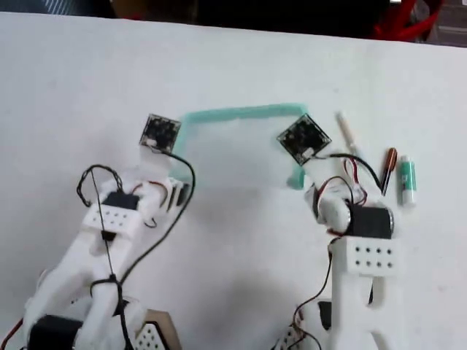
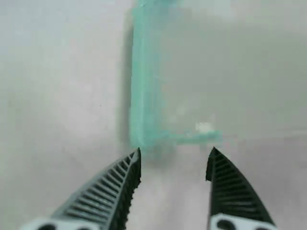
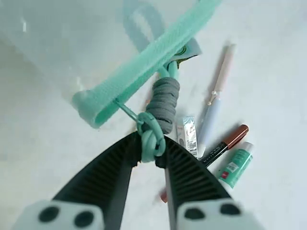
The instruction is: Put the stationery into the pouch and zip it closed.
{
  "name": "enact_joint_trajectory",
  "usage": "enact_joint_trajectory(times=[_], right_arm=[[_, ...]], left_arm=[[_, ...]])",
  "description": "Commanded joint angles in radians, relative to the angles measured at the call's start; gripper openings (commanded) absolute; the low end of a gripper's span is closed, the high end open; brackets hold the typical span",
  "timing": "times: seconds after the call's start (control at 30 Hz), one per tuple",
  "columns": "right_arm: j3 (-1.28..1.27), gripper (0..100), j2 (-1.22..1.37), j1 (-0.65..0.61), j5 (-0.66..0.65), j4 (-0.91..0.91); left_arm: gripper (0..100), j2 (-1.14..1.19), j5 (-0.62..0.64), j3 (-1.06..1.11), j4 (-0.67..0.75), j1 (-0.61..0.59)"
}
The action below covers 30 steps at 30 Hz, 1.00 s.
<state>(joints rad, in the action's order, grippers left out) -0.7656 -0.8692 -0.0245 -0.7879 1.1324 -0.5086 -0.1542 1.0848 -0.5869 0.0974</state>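
Note:
A clear pouch with a teal zip border (image 1: 241,114) lies flat at the table's middle. My left gripper (image 2: 175,155) is open, just short of the pouch's near left corner (image 2: 144,139), with nothing between its fingers. My right gripper (image 3: 151,144) is shut on the teal zip-pull loop (image 3: 149,129) at the pouch's right edge, and a grey cord wrap (image 3: 163,103) sits just beyond it. Loose stationery lies to the right of the pouch: a pale pen (image 3: 215,103), a brown marker (image 3: 226,142), a green tube (image 3: 237,166) and a small sachet (image 3: 188,134).
In the high view the pale pen (image 1: 346,133), brown marker (image 1: 389,169) and green tube (image 1: 406,182) lie close beside the right arm (image 1: 361,240). The white table's far edge (image 1: 233,29) meets a dark background. Bare tabletop stretches left of the left arm (image 1: 109,219).

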Motion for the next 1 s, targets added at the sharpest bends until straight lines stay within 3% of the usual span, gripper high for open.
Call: enact_joint_trajectory(times=[0.0,0.2,0.53,0.8,0.97], right_arm=[[0.267,1.9,-0.056,-0.085,0.046,0.177],[0.560,1.9,0.024,-0.214,0.124,0.401],[0.859,1.9,0.277,-0.278,0.315,0.564],[1.056,1.9,0.473,-0.463,0.407,0.584],[1.158,1.9,0.590,-0.549,0.400,0.584]], left_arm=[[26,-0.174,-0.020,-0.021,-0.114,0.071],[26,-0.545,-0.018,-0.018,-0.250,0.140],[26,-0.935,-0.015,0.037,-0.311,0.259],[26,-1.165,-0.017,0.167,-0.298,0.311],[26,-1.230,-0.017,0.250,-0.149,0.246]])
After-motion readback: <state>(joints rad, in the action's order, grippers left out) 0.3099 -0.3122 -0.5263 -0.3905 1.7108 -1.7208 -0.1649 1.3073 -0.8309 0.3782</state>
